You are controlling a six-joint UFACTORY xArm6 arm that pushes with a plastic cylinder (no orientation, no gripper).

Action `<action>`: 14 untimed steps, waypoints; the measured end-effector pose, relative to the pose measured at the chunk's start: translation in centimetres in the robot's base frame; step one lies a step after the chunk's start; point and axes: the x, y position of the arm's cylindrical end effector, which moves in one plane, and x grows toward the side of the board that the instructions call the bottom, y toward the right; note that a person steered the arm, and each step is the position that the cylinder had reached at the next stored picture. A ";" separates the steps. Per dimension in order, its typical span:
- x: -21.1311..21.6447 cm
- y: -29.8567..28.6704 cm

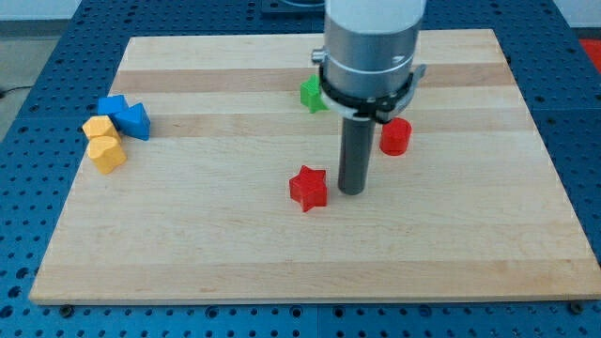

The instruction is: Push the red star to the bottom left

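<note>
The red star (pixel 308 188) lies on the wooden board (pixel 188 253) a little below the middle. My tip (pixel 351 192) stands on the board just to the star's right, with a small gap between them. The rod rises straight up into the grey arm body at the view's top.
A red cylinder (pixel 395 137) stands right of the rod. A green block (pixel 312 94) is partly hidden behind the arm. At the view's left, two blue blocks (pixel 126 116) and two yellow blocks (pixel 103 144) are clustered together. The board's edges drop to a blue perforated table.
</note>
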 end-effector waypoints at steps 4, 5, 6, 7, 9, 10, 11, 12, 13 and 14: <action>-1.1 -10.2; -1.1 -11.6; -1.1 -11.6; -0.8 -11.6; -0.3 -11.5; 1.0 -11.5; 1.5 -10.4; 2.7 -10.4; 4.5 -10.9; 5.8 -11.4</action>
